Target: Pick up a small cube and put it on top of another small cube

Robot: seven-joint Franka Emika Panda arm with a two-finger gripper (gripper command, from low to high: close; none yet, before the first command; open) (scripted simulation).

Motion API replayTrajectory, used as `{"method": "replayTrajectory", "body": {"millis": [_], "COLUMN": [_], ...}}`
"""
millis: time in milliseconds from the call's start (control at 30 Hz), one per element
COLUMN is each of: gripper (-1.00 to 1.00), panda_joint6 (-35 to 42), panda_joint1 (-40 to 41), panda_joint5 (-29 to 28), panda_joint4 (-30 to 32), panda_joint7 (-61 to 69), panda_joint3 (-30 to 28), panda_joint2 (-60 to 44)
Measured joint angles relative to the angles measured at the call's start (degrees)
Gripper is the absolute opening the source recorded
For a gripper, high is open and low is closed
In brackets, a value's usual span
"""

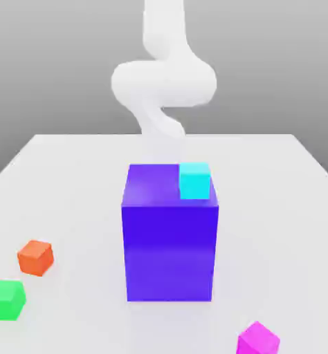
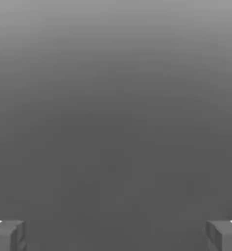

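Note:
The small magenta cube (image 1: 258,339) lies on the white table (image 1: 70,180) near its front edge, toward the exterior view's right. A cyan cube (image 1: 194,180) rests on top of the big blue-purple block (image 1: 170,242), at its front right corner. My white arm (image 1: 163,83) rises behind the block, well back from the magenta cube. In the hand view my gripper (image 2: 116,238) is open: its grey fingertips (image 2: 8,235) stand far apart with nothing between them, against plain grey background.
An orange cube (image 1: 35,257) and a green cube (image 1: 5,299) sit on the table at the exterior view's left, off to the left of the block. The tall block stands in the middle of the table.

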State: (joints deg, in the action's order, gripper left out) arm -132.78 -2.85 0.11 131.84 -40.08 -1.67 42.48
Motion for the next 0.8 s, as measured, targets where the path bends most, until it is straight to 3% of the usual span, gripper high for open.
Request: {"method": "replayTrajectory", "body": {"millis": [800], "gripper": [0.0], "panda_joint6": [-9.7], "panda_joint1": [-21.3], "panda_joint5": [8.0], "panda_joint4": [0.6], "panda_joint7": [60.2], "panda_joint3": [-12.5], "panda_joint2": [-32.2]}}
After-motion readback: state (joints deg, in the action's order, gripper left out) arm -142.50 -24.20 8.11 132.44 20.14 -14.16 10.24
